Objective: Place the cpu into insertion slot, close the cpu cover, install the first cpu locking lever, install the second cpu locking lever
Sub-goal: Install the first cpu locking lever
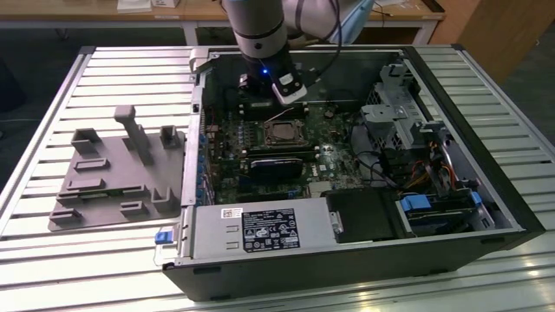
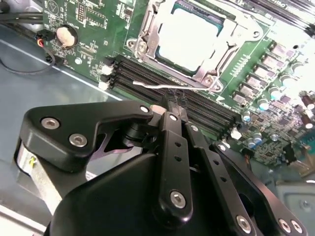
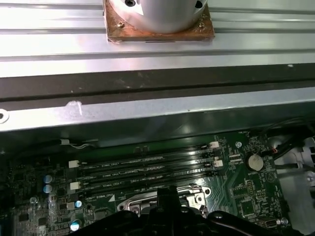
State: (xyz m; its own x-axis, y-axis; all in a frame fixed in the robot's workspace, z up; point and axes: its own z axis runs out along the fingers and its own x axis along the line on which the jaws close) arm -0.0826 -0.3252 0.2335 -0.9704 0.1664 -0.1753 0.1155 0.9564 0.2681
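The cpu (image 2: 189, 34) lies with its silvery top up in the insertion slot (image 1: 283, 123) on the green motherboard inside the open case. The cpu cover (image 2: 172, 63), a silvery frame, lies down around the chip's edges. A thin silvery locking lever (image 2: 147, 86) stretches along the near side of the slot, over the long black memory slots. My gripper (image 2: 170, 104) has its black fingers pressed together, and their tip is right at this lever. In the exterior view the gripper (image 1: 290, 99) hangs just behind the slot. In the first wrist view its black body (image 3: 167, 211) hides most of the slot.
Long black memory slots (image 2: 206, 110) run beside the slot. A black card (image 1: 277, 166) stands in front of it, and a power supply (image 1: 260, 231) sits beyond that. A drive cage and cables (image 1: 407, 123) fill the exterior view's right. A grey fixture plate (image 1: 113, 175) lies outside the case.
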